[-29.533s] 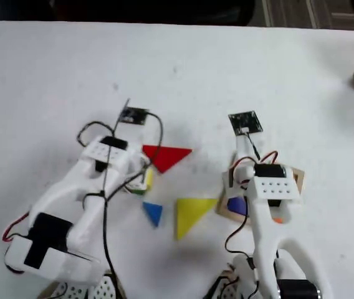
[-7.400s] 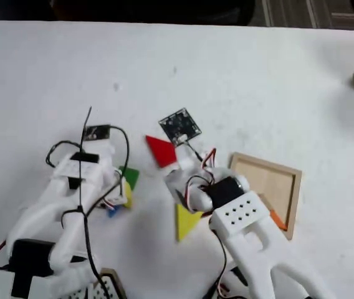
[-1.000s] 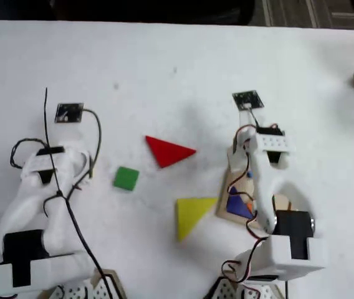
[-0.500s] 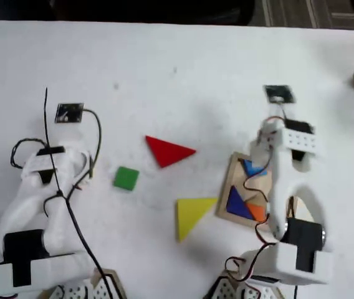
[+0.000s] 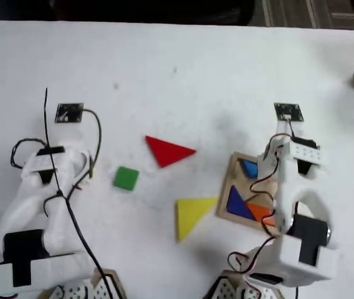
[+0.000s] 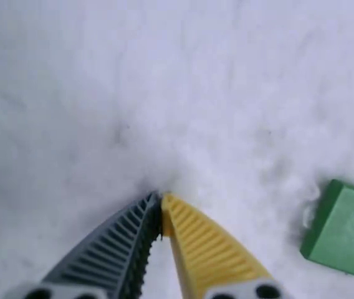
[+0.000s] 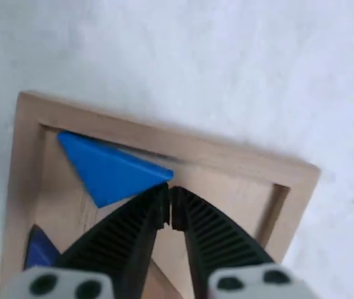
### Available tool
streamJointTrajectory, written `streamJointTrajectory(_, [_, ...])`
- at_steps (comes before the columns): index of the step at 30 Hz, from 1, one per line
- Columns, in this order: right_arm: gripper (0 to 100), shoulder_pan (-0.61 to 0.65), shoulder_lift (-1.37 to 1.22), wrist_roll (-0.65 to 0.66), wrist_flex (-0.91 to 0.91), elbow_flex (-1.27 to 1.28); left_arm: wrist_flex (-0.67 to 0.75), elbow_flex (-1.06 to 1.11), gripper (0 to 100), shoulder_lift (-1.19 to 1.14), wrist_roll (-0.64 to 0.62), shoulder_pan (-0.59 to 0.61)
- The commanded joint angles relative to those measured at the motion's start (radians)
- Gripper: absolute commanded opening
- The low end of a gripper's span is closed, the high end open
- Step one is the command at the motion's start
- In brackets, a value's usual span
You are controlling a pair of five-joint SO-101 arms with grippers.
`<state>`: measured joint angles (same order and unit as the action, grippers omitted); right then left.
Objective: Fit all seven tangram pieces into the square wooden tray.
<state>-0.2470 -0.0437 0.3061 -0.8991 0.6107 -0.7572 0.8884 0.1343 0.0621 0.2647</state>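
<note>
We see the right jaws clenched on nothing above the tray, tips beside the light blue triangle. The left jaws are clenched empty over the table, near the green square. The red triangle and yellow triangle lie outside the tray.

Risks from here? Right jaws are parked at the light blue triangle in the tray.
1. The light blue triangle is not flush with the tray wall. The shut right jaws sit at its tip, so any sideways move may shove it further askew.
2. The yellow triangle lies close beside the tray's edge. Dragging it in could bump the tray and unsettle the pieces already inside.
</note>
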Motion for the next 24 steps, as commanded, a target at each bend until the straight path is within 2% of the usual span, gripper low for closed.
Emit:
streamJointTrajectory(1, [1.7,-0.01,-0.077,0.008,-0.021,-0.129,0.021,-0.046,2,0.001,0.005,0.008])
streamJointTrajectory(5, [1.8,-0.008,-0.154,0.003,-0.096,-0.238,0.021,-0.046,2,0.001,0.005,0.008])
streamJointTrajectory(10, [1.8,0.004,-0.142,0.003,-0.113,-0.253,0.021,-0.049,2,-0.001,0.005,0.008])
streamJointTrajectory(24, [1.8,-0.028,0.2,0.011,-0.232,-0.112,0.021,-0.052,2,-0.004,0.005,0.008])
